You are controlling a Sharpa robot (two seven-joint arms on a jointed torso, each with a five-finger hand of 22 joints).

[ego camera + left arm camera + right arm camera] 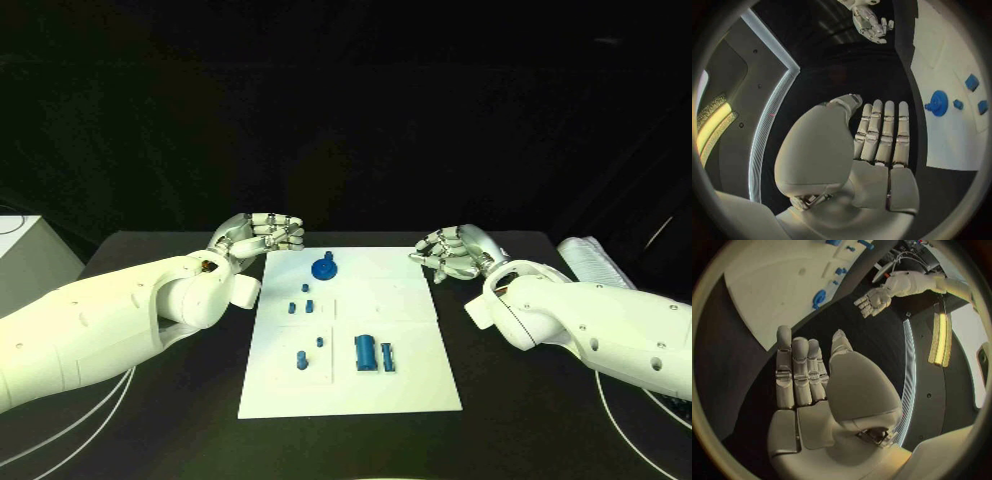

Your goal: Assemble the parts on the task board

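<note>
Hovering empty, fingers loosely spread: left silver hand (257, 237) and right silver hand (456, 251) flanking the white task board (411, 380), mid-frame on the black counter (548, 440). Risk: knocking small blue parts (366, 352) askew when reaching in.

Smooth white arms (101, 320), silver segmented hands (260, 236)

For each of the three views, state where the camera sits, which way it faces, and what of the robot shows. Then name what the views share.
Head view: on the robot's head, looking down at the task board on the black table; both arms reach in, left hand and right hand by the board's far corners.
Left wrist view: behind the left hand, facing its fingers; board beside it.
Right wrist view: behind the right hand, facing the board.
Shared: the board and its round blue part.
</note>
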